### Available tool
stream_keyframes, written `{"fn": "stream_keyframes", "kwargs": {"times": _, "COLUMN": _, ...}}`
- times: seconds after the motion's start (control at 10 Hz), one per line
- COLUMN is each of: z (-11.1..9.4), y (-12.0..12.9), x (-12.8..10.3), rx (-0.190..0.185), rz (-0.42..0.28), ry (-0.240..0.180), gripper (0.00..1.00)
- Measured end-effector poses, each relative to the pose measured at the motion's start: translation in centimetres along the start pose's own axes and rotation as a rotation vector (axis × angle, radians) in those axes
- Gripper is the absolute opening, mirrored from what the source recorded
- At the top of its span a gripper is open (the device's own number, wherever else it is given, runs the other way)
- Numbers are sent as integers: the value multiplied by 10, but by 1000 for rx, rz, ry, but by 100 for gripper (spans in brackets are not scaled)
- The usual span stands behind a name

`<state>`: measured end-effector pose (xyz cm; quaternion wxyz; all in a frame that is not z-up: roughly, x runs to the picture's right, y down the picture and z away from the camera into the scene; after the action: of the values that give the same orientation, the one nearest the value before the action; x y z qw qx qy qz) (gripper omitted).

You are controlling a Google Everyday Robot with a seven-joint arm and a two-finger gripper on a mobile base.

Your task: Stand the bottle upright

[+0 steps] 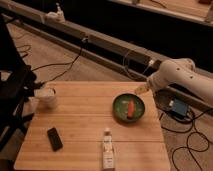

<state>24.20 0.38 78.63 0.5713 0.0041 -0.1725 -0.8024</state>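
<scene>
A robotics lab: cables [75, 56] trail across the floor [102, 70], a rail [100, 41] runs behind the tabletop [85, 122], and a white arm's [180, 76] end effector [141, 90] hangs at its edge.

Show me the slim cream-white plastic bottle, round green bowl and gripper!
slim cream-white plastic bottle [107, 150]: camera view, body.
round green bowl [116, 107]: camera view, left rim.
gripper [141, 90]: camera view, tip, beside bowl.
</scene>
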Motion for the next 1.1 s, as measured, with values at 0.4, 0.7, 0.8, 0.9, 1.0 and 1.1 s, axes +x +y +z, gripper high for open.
{"fn": "stream_keyframes", "kwargs": {"times": 0.4, "z": 0, "y": -1, "x": -1, "rx": 3, "rz": 1, "ry": -3, "gripper": 75}}
{"fn": "stream_keyframes", "kwargs": {"times": 0.7, "z": 4, "y": -9, "x": -9, "rx": 24, "rz": -10, "ry": -53, "gripper": 75}}
{"fn": "stream_keyframes", "kwargs": {"times": 0.8, "z": 4, "y": -15, "x": -13, "rx": 29, "rz": -28, "ry": -82, "gripper": 75}}
{"fn": "stream_keyframes", "kwargs": {"times": 0.9, "z": 4, "y": -21, "x": -17, "rx": 32, "rz": -43, "ry": -102, "gripper": 75}}
{"fn": "stream_keyframes", "kwargs": {"times": 1.0, "z": 5, "y": -28, "x": -20, "rx": 30, "rz": -67, "ry": -122, "gripper": 75}}
{"fn": "stream_keyframes", "kwargs": {"times": 1.1, "z": 6, "y": -37, "x": -22, "rx": 21, "rz": -92, "ry": -140, "gripper": 75}}
